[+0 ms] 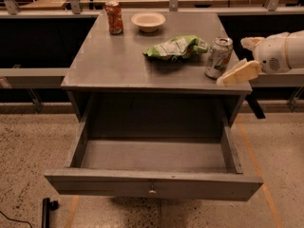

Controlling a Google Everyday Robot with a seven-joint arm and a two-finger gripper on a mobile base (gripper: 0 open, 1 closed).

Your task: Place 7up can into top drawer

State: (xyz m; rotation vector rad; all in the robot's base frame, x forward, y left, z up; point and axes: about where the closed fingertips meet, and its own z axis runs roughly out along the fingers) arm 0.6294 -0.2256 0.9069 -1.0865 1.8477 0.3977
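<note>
The 7up can (218, 57), silvery with green and red markings, stands upright near the right front corner of the grey table top (118, 65). My gripper (243, 57) comes in from the right, just right of the can. It is open: one cream finger (237, 73) reaches to the can's front right side, the other sits behind at the right. It holds nothing. The top drawer (152, 186) is pulled out below the table top. Its inside is bare and a small knob is on its front panel.
A green chip bag (176, 47) lies just left of the can. A white bowl (148, 21) and a red-orange can (113, 17) stand at the back of the table. A black object (46, 212) lies on the speckled floor at lower left.
</note>
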